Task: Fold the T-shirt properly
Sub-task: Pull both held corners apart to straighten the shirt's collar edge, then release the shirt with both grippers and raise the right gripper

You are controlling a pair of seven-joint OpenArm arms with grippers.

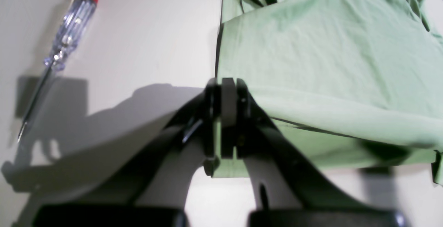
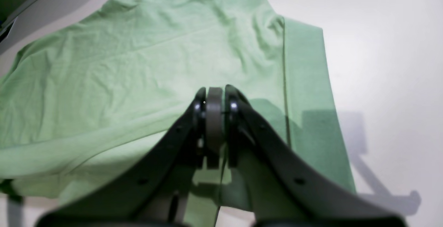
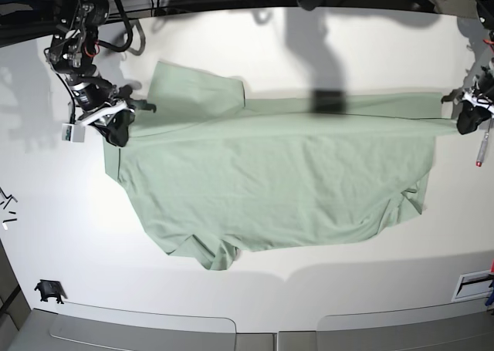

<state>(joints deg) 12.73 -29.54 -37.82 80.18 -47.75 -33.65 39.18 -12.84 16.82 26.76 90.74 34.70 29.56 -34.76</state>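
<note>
Sideways, your shirt [image 3: 278, 173] spans between both hands: left hand [image 3: 468, 121] and right hand [image 3: 117, 129] each pinch an end.

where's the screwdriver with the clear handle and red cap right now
The clear-handled, red-capped screwdriver lies on the white table at upper left in the left wrist view, apart from the pale mint-green T-shirt; in the base view it sits at the far right edge.
</note>
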